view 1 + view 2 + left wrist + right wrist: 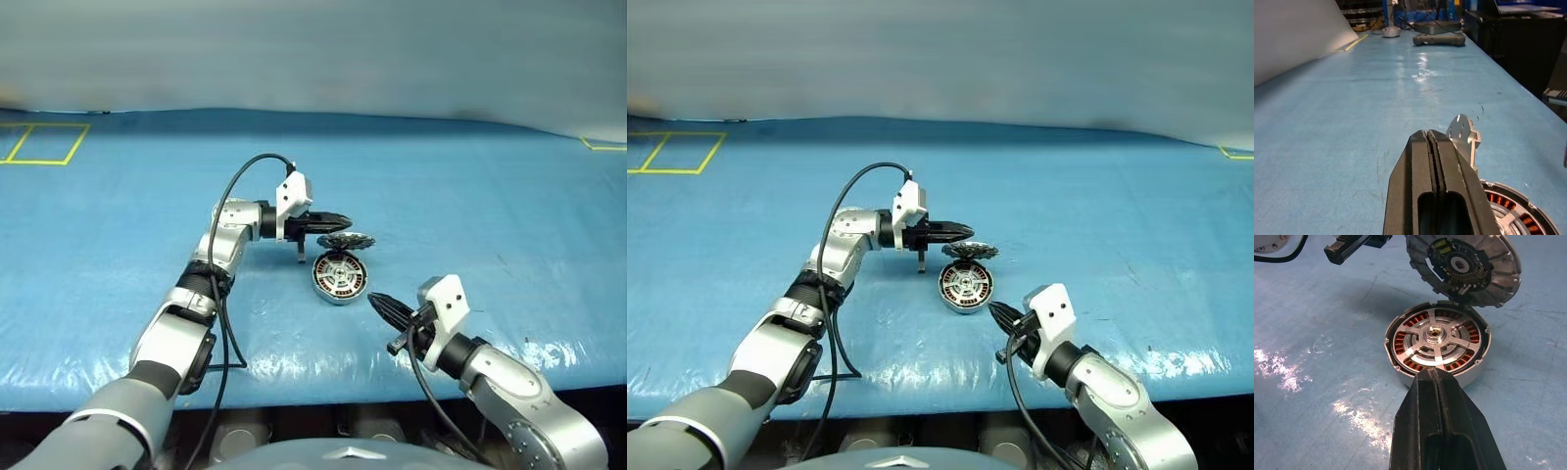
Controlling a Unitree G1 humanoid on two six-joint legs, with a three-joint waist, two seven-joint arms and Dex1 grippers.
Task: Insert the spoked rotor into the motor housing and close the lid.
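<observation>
Spoked rotor [1435,339] flat inside motor housing [1476,369], hub up; lid [1464,265] tilted behind; both claws pressed together, empty

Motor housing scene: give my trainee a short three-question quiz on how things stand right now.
1. True or false: the spoked rotor already sits inside the motor housing.
2. How does the lid stand? A) flat on the table, well clear of the housing; B) propped up at a tilt at the housing's far edge; C) closed on the housing.
3. Fill in: the fingers of the left gripper and the right gripper are both ____, and neither holds a part.

Key: 1 true, with copper windings showing around the spokes. 2 B, its ribbed face with the circuit board turned toward the housing. 3 shut.
</observation>
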